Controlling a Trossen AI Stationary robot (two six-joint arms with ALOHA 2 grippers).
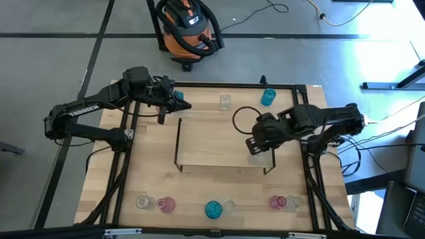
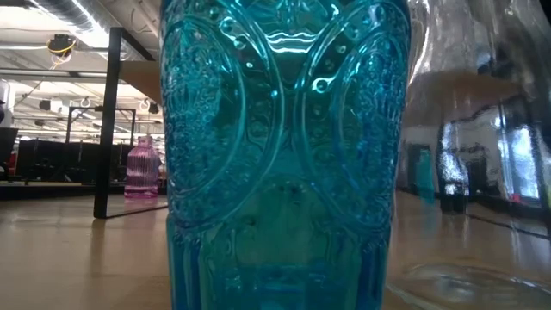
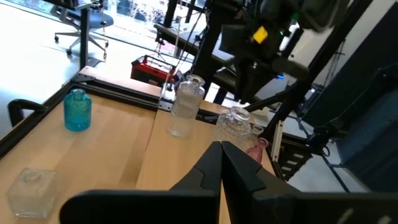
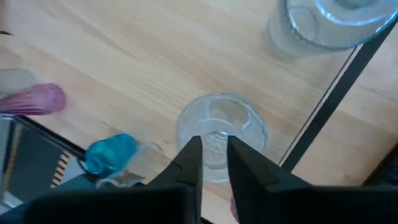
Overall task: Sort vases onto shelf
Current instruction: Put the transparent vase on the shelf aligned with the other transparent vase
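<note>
The light-wood shelf (image 1: 219,139) stands mid-table on thin dark brackets. My right gripper (image 1: 257,145) (image 4: 214,154) is over the shelf's right end, its fingers nearly together on a clear vase (image 4: 221,127) (image 1: 260,158) that stands on the shelf top. A second clear vase (image 4: 329,25) stands on the shelf too. My left gripper (image 1: 174,99) (image 3: 221,152) hovers shut and empty over the table's far left part. A clear vase (image 1: 225,101) (image 3: 28,186) and a teal vase (image 1: 267,97) (image 3: 78,110) stand upright near the far edge. My right gripper comes at the clear vase from above, slanting down, and a narrow strip of glass at the vase's top (image 4: 215,144) shows between its two fingers (image 4: 191,158). The vase stands upright with its base on the shelf. Whether this is the neck or the rim, I cannot tell.
Along the near edge stand a clear vase (image 1: 141,201), a pink one (image 1: 166,204), a teal one (image 1: 213,210) (image 2: 284,155), another clear (image 1: 230,206), a pink (image 1: 278,202) and a clear (image 1: 294,201). A black cable loop (image 1: 244,118) sticks out from my right arm above the shelf.
</note>
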